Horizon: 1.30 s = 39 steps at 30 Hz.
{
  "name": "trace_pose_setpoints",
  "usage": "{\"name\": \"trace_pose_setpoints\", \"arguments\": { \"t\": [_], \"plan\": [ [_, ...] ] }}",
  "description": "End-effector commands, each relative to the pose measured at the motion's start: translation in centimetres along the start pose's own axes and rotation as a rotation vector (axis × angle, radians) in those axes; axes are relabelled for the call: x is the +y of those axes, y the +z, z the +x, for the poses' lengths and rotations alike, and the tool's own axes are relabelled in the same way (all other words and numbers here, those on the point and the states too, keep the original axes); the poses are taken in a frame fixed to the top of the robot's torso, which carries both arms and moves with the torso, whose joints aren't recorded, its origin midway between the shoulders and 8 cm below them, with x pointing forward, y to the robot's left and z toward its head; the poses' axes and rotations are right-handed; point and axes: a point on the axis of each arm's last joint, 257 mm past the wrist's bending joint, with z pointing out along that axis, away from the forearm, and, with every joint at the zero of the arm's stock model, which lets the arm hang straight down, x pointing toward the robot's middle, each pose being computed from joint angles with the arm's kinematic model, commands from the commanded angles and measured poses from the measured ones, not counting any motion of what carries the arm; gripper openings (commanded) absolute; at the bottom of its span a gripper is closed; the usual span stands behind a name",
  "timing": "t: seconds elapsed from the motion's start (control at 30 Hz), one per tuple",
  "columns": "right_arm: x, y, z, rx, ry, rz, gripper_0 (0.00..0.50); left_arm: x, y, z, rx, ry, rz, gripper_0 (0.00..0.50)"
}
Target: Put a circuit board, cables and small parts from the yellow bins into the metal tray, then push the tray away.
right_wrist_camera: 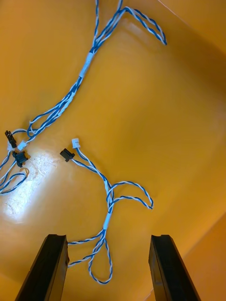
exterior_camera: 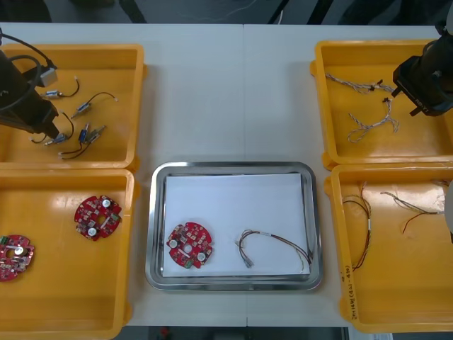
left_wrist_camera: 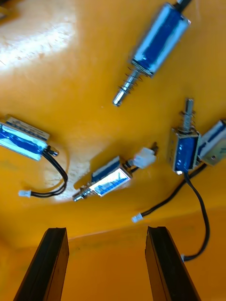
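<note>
- Left of the metal tray, over the farther yellow bin, the left gripper hangs with its black fingers spread wide and nothing between them. Small metal parts with thin black leads lie on the bin floor below.
- Right of the tray, over the farther right bin, the right gripper is also wide apart and empty. A twisted blue and white cable lies on the floor, and its looped end shows between the fingers in the wrist view. A second twisted cable lies beyond it.
- Inside the tray, on the white lining, a round red circuit board lies toward the left near corner. A dark cable rests to its right, near it but not touching.
- Left of the tray, the nearer left bin holds two more red boards.
- Right of the tray, the nearer right bin holds red and yellow cables.
</note>
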Motion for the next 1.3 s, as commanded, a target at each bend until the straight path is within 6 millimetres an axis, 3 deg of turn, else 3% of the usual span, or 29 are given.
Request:
{"name": "trace_pose_setpoints", "arguments": {
  "t": [0.03,0.3,0.53,0.87,1.3],
  "plan": [
    [2.0,-1.5,0.0,-0.010,0.108,-0.050,0.500,1.0,-2.8,-0.3,-0.024,0.030,-0.018,0.480],
    [2.6,-0.8,1.7,0.010,0.170,-0.045,0.500,2.0,-3.6,0.1,-0.037,0.151,-0.027,0.479],
    [2.4,1.4,3.3,0.017,0.157,-0.050,0.500,2.3,-3.8,0.8,-0.062,0.233,-0.038,0.481],
    [0.3,4.6,3.6,0.002,0.169,-0.057,0.500,1.2,-3.3,0.9,-0.126,0.318,-0.044,0.481],
    [0.6,5.2,3.9,-0.001,0.172,-0.080,0.500,1.3,-2.5,0.7,-0.230,0.448,-0.046,0.481]
  ]
}}
